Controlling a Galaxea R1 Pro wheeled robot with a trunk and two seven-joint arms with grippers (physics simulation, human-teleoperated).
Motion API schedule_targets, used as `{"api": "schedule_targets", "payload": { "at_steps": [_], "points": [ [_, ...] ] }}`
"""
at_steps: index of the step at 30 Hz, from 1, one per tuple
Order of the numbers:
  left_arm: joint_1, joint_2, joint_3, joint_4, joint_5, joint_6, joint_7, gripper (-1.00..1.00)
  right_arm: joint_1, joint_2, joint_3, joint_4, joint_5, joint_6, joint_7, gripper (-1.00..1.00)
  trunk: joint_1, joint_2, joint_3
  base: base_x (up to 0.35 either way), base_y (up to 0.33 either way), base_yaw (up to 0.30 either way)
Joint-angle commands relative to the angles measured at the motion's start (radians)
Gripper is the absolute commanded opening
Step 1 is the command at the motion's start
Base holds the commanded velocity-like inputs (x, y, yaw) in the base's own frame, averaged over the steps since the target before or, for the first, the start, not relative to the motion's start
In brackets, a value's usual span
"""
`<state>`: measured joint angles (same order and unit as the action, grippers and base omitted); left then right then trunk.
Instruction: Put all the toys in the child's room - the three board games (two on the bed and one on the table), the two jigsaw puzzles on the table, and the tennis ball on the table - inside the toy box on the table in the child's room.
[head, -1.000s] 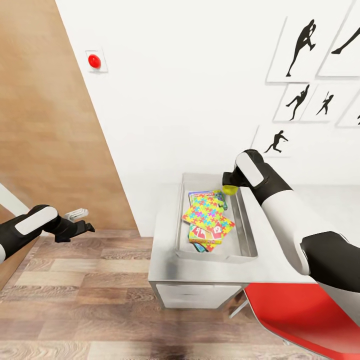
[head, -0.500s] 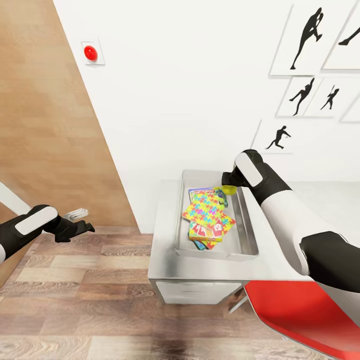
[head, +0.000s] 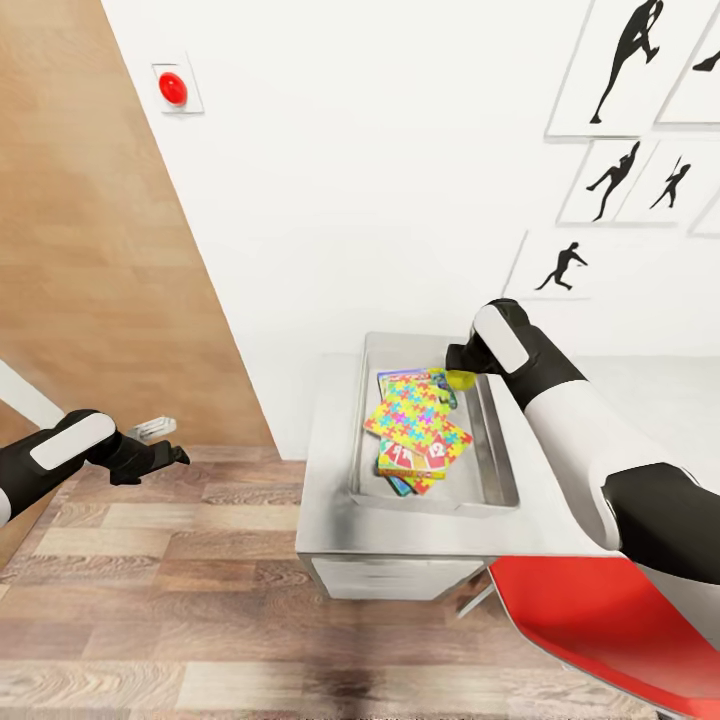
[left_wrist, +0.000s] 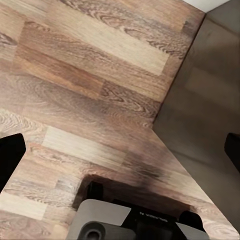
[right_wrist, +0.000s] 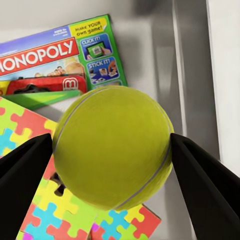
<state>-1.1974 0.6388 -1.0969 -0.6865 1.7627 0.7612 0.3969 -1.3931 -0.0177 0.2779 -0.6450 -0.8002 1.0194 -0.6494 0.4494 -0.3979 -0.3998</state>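
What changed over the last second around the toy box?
Mostly the camera shifted, sliding the whole view. The right pincer still holds the tennis ball over the toy box. The jigsaw puzzles inside lie as before; the left pincer is unchanged.

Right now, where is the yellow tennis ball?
The tennis ball is pinched in the right gripper, held just above the toy box at its far right side, beside the jigsaw puzzles inside the box.

head camera looks down over the toy box (head: 495, 470); right wrist views it close.
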Motion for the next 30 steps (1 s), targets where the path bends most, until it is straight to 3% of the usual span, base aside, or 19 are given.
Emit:
{"api": "schedule_targets", "payload": {
  "at_steps": [1, 20, 30],
  "points": [
    [-0.002, 0.002, -0.006, -0.002, 0.011, -0.002, 0.008, 1.0, -0.001, -0.002, 0.006, -0.001, -0.011, 0.002, -0.009, -1.0, 0.001, -0.002, -0.004, 0.0, 0.0, 0.0],
    [-0.002, 0.003, -0.006, -0.002, 0.011, -0.002, 0.008, 1.0, -0.001, -0.005, 0.004, -0.001, -0.013, -0.002, -0.009, -1.0, 0.001, -0.002, -0.031, 0.0, 0.0, 0.0],
    [-0.002, 0.004, -0.007, -0.002, 0.011, -0.002, 0.008, 1.0, -0.001, -0.006, 0.004, -0.001, -0.013, -0.002, -0.009, -1.0, 0.001, -0.002, -0.034, 0.0, 0.0, 0.0]
  ]
}}
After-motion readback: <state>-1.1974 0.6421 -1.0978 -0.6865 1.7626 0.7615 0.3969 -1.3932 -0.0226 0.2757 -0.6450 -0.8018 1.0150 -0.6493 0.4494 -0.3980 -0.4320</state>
